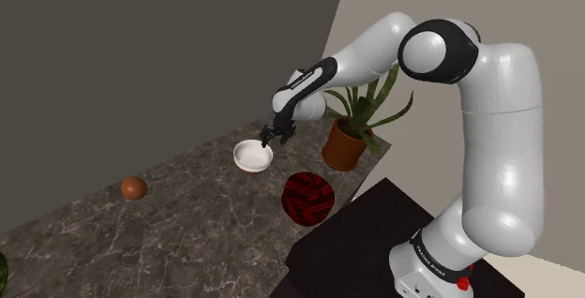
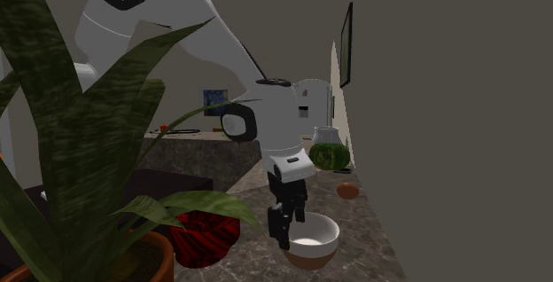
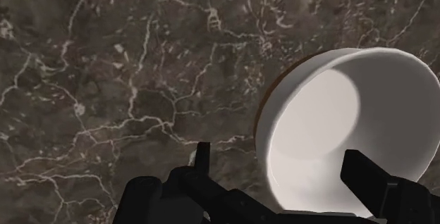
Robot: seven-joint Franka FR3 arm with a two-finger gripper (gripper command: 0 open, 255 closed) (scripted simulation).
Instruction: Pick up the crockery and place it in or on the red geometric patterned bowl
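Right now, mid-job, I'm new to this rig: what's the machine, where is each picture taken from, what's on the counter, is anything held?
It is a white robot arm on a stand, ending in a black two-finger tool. One picture looks down from beside the stand, one looks across the dark marbled counter past a potted plant, one looks along the tool. On the counter sit a white bowl, a red patterned bowl, a round brown thing and a watermelon. Nothing is held: the tool's fingers stand apart, astride the white bowl's rim.
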